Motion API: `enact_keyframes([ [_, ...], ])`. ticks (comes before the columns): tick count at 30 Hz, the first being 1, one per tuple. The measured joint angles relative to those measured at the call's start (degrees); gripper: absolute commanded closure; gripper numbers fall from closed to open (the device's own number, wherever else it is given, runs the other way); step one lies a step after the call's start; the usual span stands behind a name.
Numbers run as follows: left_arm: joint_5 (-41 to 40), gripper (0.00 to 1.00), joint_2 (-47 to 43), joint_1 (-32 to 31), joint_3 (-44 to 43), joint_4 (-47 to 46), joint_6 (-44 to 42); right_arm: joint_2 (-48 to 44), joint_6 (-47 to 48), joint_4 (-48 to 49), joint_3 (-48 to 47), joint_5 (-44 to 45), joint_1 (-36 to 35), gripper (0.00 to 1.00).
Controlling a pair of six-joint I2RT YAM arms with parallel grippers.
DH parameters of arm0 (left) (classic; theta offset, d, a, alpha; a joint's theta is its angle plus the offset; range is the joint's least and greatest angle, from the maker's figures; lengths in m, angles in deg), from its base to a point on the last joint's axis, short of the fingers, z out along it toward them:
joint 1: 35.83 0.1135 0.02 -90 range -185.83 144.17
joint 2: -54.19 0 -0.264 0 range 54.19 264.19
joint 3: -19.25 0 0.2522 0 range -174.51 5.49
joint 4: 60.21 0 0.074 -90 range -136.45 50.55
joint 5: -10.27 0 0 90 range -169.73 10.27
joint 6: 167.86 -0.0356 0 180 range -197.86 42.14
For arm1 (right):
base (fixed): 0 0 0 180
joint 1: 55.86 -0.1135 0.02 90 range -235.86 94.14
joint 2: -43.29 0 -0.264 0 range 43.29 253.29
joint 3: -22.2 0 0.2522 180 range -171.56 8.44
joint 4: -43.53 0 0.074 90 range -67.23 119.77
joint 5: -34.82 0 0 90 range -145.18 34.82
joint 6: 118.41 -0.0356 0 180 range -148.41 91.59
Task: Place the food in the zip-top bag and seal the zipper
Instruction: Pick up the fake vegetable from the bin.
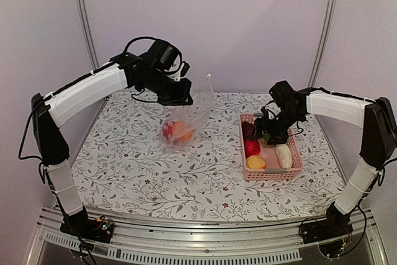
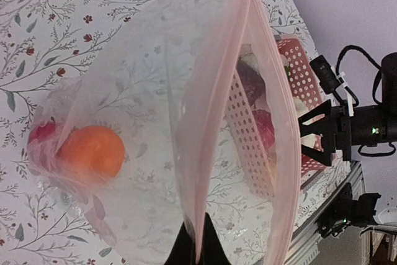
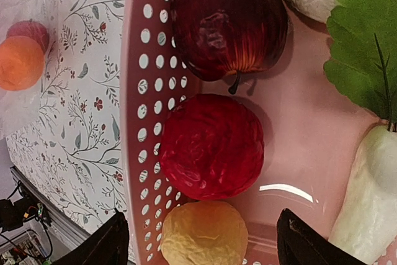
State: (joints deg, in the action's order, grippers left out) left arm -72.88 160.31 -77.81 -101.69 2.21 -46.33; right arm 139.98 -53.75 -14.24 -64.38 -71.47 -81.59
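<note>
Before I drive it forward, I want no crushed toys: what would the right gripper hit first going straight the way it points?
Most likely the red round fruit, seen in the wrist view ahead of the open fingers of the right gripper; the yellow-tan round fruit lies just beside it. Depth is unclear.

Setting: a robot lab test cell, not a home or kitchen.

- **Rig:** the left arm [image 1: 87,94] and right arm [image 1: 338,107] are bolted to an aluminium rail [image 1: 205,231] at the near edge of the surface [image 1: 155,178], which has a floral-print cover.
- **Enclosure:** bare aluminium posts [image 1: 82,17] frame plain pale wall panels [image 1: 205,23] behind both end effectors.
- **Wiring:** a loose black cable [image 1: 25,130] hangs beside the left arm.
- **Staged props:** plastic toy produce [image 1: 252,148] sits in a pink lattice basket [image 1: 296,164] below the right end effector [image 1: 268,131]. A clear zip-top bag [image 1: 197,111] hangs under the left end effector [image 1: 181,98].
</note>
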Motion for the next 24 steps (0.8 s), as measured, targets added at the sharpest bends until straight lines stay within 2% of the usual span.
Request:
enact_keyframes([
  [15,0.33,1.0,-0.04,-0.02,3.1,-1.05,0.04,8.79,2.08,5.33,1.16,-4.02,0.76,0.2],
  [18,0.35,1.0,-0.09,-0.02,3.1,-1.29,0.04,10.03,2.32,6.32,1.4,-4.02,0.85,0.25],
  [21,0.35,1.0,-0.11,-0.02,3.1,-1.27,0.07,10.49,2.51,7.89,1.99,-4.0,1.09,0.36],
  [24,0.46,1.0,-0.11,-0.02,3.13,-1.27,0.07,10.47,2.1,8.87,2.16,-3.98,1.31,0.41],
])
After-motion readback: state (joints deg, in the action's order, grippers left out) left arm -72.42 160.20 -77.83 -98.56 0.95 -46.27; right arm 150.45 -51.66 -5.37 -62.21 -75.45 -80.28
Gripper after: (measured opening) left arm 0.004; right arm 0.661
